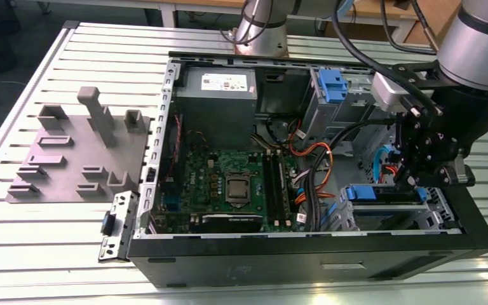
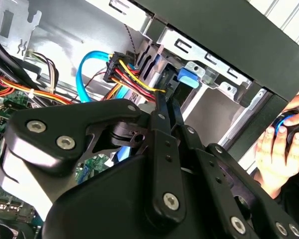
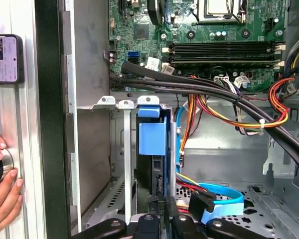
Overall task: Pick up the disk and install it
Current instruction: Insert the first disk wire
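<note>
Right, your black robot hand [image 1: 418, 166] is down inside the open black computer case [image 1: 312, 260], closed edge-on on the flat hard disk in its blue plastic rails [image 3: 153, 159], which stands in the grey metal drive cage [image 3: 120, 149] near the case's front wall. Keep the disk square to the cage slot, and mind the orange and yellow power cables [image 2: 134, 79] just beside it.

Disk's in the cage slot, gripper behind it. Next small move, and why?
Probably a short, straight push along the slot. In the first wrist view the black hard drive in blue plastic caddy rails stands edge-on inside the metal drive cage, the gripper is at its near end, and whether it is fully seated cannot be told.
</note>
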`<state>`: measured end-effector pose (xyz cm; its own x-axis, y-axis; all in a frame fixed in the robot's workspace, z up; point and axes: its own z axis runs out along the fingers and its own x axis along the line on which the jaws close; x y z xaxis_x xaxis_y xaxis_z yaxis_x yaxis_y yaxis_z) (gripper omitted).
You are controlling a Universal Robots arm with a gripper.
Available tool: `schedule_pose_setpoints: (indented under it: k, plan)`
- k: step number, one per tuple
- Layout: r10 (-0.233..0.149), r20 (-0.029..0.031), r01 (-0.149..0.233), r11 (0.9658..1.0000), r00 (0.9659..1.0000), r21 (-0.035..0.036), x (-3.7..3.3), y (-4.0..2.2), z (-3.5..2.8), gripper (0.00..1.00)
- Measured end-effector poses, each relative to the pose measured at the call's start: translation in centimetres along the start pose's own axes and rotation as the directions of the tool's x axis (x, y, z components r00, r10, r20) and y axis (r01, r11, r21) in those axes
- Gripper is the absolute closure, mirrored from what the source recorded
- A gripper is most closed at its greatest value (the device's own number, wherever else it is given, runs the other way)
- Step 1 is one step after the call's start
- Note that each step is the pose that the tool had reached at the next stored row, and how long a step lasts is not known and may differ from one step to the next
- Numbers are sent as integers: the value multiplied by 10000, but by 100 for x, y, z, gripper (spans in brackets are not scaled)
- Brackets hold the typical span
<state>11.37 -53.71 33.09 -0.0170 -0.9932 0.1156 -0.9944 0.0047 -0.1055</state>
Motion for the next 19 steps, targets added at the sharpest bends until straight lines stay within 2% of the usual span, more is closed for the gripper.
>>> schedule_pose_setpoints:
  k: [7, 13, 14, 18, 19]
  plan:
    - [0, 7, 0, 10000, 10000, 0, 15, 6, 41, 84]
    - [1, 10, -1, 10000, 10000, 0, 16, 6, 44, 83]
    - [1, 11, -1, 10000, 10000, 0, 17, 5, 35, 76]
    - [1, 18, -1, 10000, 10000, -10, 28, -5, -59, 76]
    - [1, 26, -1, 10000, 10000, -13, 28, -5, -62, 76]
